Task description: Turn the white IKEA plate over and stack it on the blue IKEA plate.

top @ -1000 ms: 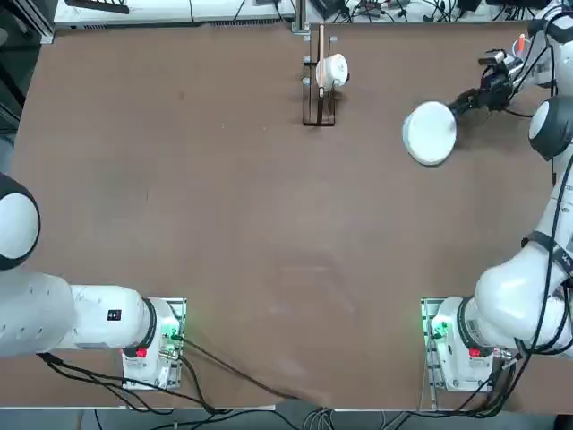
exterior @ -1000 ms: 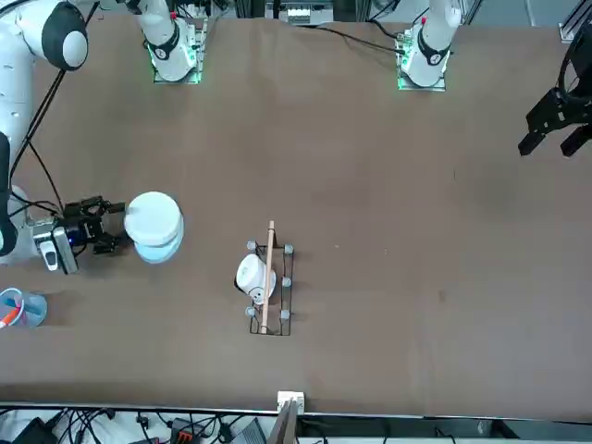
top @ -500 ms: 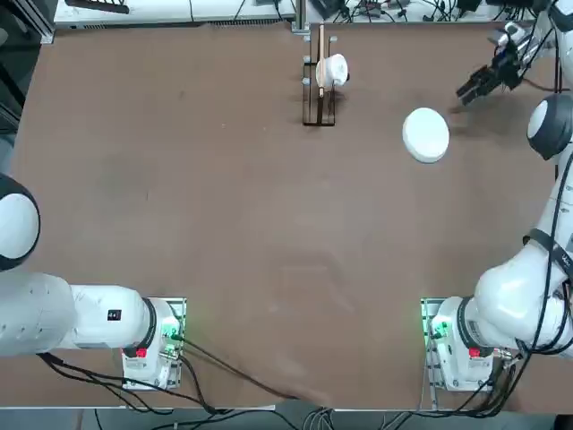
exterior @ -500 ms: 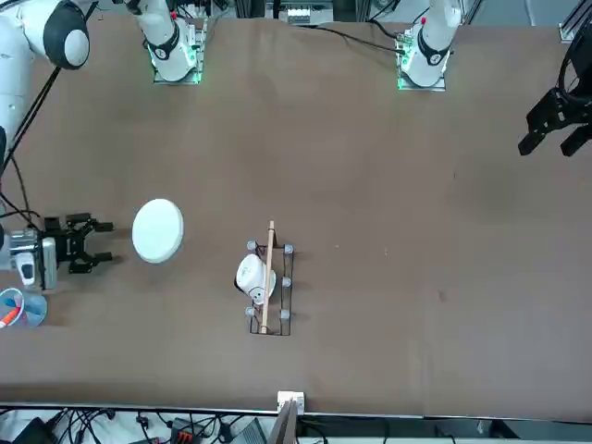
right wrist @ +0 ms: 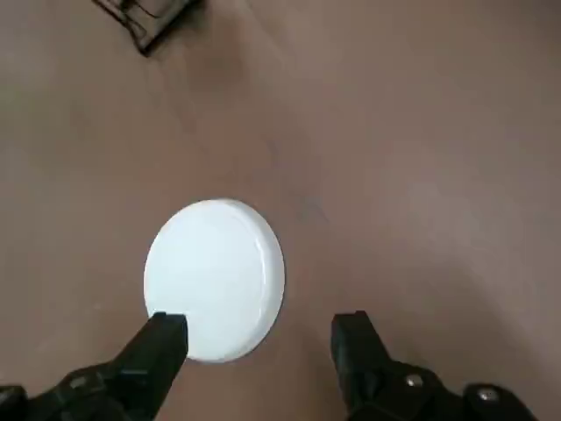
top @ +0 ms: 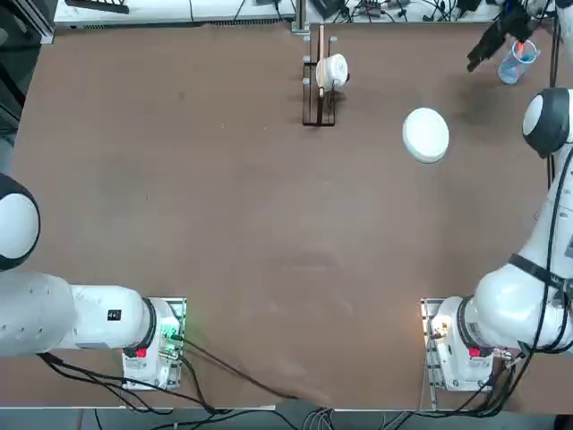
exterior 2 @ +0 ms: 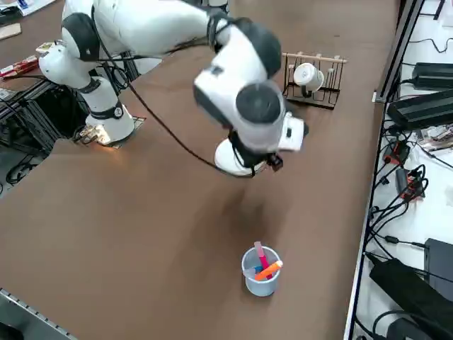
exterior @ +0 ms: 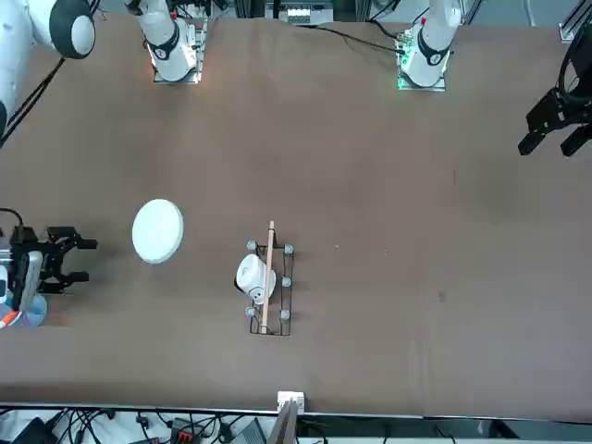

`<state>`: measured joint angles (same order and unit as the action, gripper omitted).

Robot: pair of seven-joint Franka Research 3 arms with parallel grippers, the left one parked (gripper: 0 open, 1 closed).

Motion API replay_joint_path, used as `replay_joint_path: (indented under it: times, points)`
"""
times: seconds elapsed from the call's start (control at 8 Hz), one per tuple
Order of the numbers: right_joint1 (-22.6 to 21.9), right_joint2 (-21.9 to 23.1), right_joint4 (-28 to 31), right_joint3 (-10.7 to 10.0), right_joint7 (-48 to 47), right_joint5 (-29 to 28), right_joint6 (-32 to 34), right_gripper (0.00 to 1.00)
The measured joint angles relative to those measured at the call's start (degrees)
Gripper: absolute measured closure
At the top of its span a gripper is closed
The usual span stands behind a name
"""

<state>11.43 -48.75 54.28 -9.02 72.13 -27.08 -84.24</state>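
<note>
White, one small cup (top: 332,71) lies on its side in one dark wire rack (top: 320,123) on the bench (top: 224,224), well apart from the fingers and off to the robot's left of them. One pale wooden bar (top: 320,54) runs along that same rack, on the cup's left side. Next to the right comes one round shape, the white IKEA plate (top: 425,135), lying on the bench to the left of the fingers and nearer the arm bases than they are; its smooth face is up, its rounded edge turned down, and whatever lies under it is hidden. Farther right is the right gripper (exterior: 91,260), above the far right part of the bench, its two fingers (right wrist: 166,338) spread wide with a gap between them, holding nothing and not touching the plate. The wrist view shows the plate out beyond the fingers, closer in line with one tip than with the other. Last, just right of the fingers, one clear bluish tumbler (top: 515,68) stands upright, with at least two sticks in it, one pink (exterior 2: 260,255) and one orange (exterior 2: 269,270).
</note>
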Motion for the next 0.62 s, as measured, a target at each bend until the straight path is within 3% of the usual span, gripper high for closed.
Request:
replay_joint_path:
  times: [0.25, 0.62]
  points:
    - [-4.9, 7.9, -1.0, 0.1, -19.1, 11.3, 0.9, 0.00]
    - [-10.6, 18.9, -0.7, 0.1, -43.1, 21.3, 10.0, 0.00]
